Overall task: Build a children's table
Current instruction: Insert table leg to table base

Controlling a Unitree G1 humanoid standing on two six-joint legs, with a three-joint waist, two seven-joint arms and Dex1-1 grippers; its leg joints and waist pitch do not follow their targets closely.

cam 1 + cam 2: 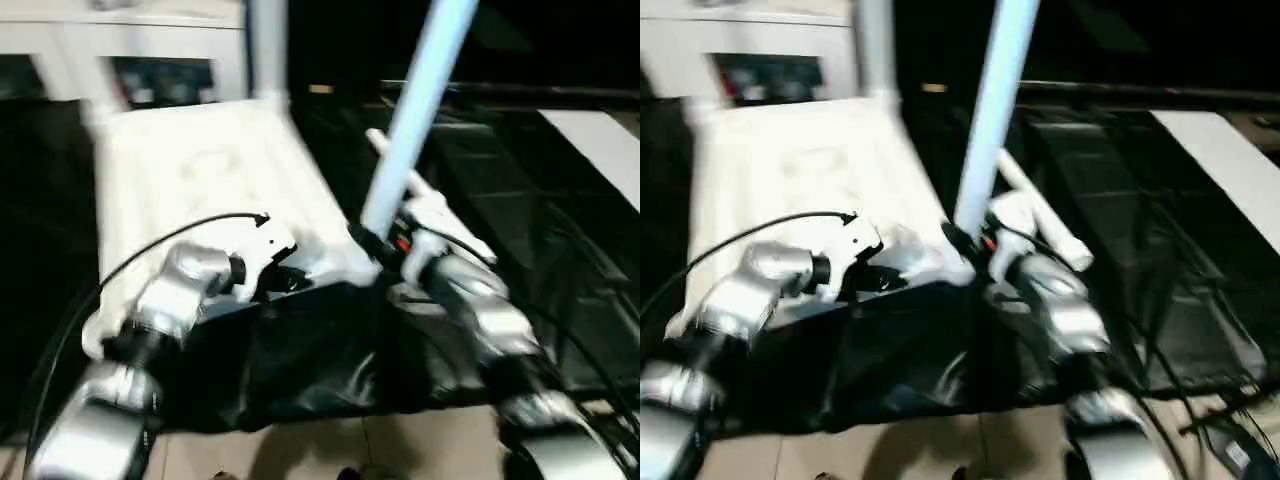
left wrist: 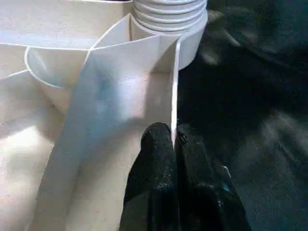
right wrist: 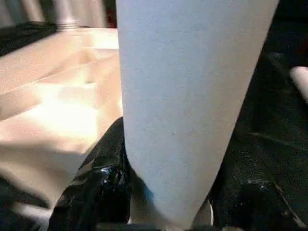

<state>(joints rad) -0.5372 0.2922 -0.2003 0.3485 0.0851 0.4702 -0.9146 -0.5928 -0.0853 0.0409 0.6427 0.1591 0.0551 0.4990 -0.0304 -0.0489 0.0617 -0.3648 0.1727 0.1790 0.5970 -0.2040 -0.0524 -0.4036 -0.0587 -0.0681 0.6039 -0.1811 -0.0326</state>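
At far left I see a white cabinet (image 1: 150,50) with a dark opening against the back of the room. In front of it the table top (image 1: 200,170) lies underside up on a dark surface covered with black plastic sheeting (image 1: 300,370); pale floor tiles (image 1: 400,445) show at the near edge. Two legs stand upright in the far corner sockets. My left gripper (image 2: 174,144) is pinched shut on a thin rib (image 2: 174,86) of the top, beside a round corner socket (image 2: 173,19) with threaded rings. To the right, my right gripper (image 1: 385,245) is clamped around a third leg (image 1: 415,110), which rises tilted over the near right corner. A fourth leg (image 1: 1040,220) lies on the sheeting just beyond. At far right, a white board (image 1: 600,150) rests on the dark surface.
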